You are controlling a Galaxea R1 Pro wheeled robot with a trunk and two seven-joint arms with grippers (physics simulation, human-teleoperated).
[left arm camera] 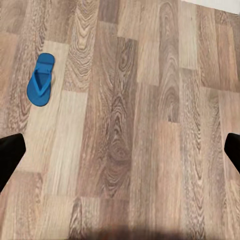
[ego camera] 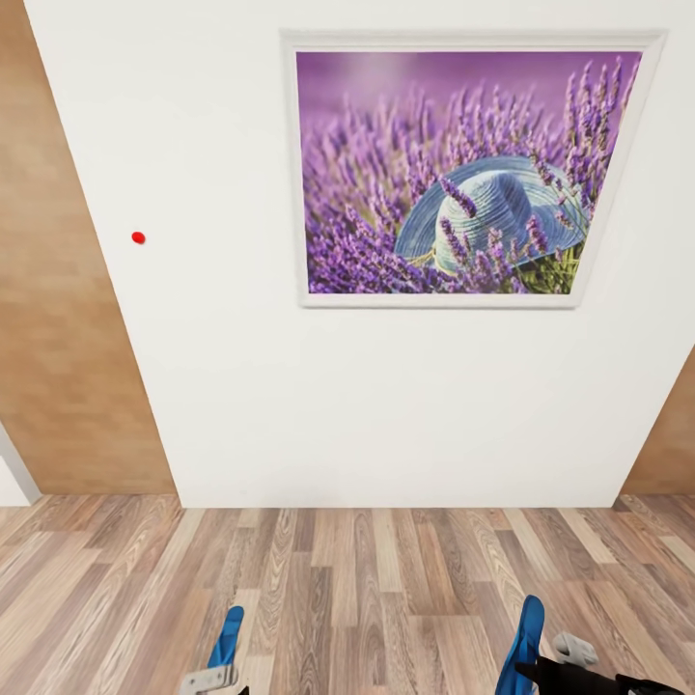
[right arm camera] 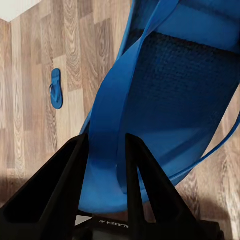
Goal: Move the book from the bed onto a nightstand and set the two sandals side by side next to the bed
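My right gripper [right arm camera: 107, 170] is shut on the strap of one bright blue sandal [right arm camera: 170, 100] and holds it off the floor. In the head view this sandal [ego camera: 522, 642] hangs at the bottom right above the black gripper [ego camera: 555, 676]. The other blue sandal [left arm camera: 41, 79] lies flat on the wood-plank floor, also seen as a small shape [right arm camera: 56, 88] and at the bottom left [ego camera: 229, 637]. My left gripper [left arm camera: 122, 149] is open above bare floor, apart from that sandal, with nothing between its black fingertips [left arm camera: 11, 150]. The book, bed and nightstand are out of view.
A white wall [ego camera: 290, 386] stands straight ahead and carries a framed lavender picture [ego camera: 463, 169] and a small red dot [ego camera: 138, 237]. Brown wood-panelled walls [ego camera: 58, 338] flank it. Wood-plank floor [ego camera: 386, 579] runs from the wall to my arms.
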